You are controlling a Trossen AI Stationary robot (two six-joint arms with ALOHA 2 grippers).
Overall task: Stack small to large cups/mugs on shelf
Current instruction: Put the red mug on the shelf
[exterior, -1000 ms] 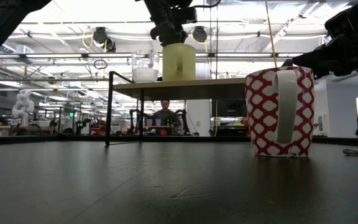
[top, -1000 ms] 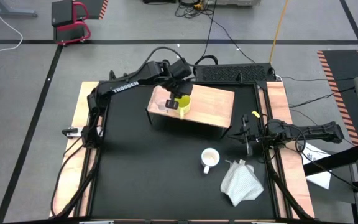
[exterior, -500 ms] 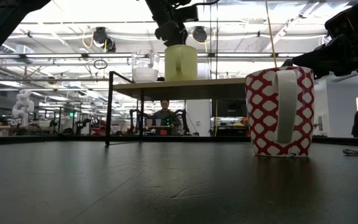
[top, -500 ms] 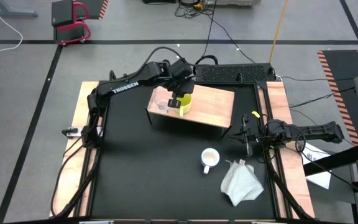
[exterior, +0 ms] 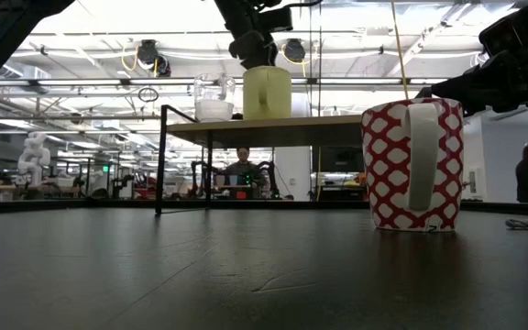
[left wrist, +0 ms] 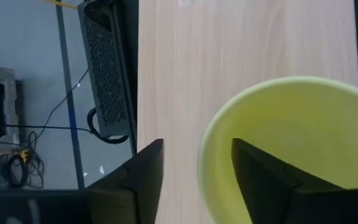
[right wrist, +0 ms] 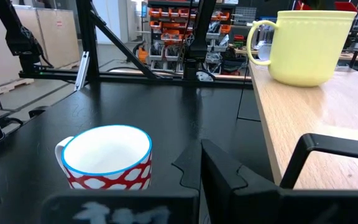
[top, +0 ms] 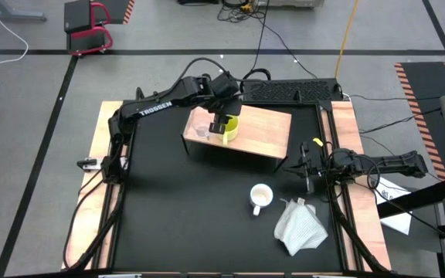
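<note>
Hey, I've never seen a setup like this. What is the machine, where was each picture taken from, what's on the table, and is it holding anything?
It is a robot with two dark arms, each ending in a two-finger claw. One picture looks straight down on the table, one looks level across it, and one comes from each wrist.

On the black table stand a wooden shelf, a red-patterned white mug and a white cloth. A clear glass cup and a yellow mug sit on the shelf.

The left claw is at the yellow mug, one finger inside the rim and one outside, with a gap showing, so it isn't gripping. The right claw waits at the table's right side, holding nothing.
</note>
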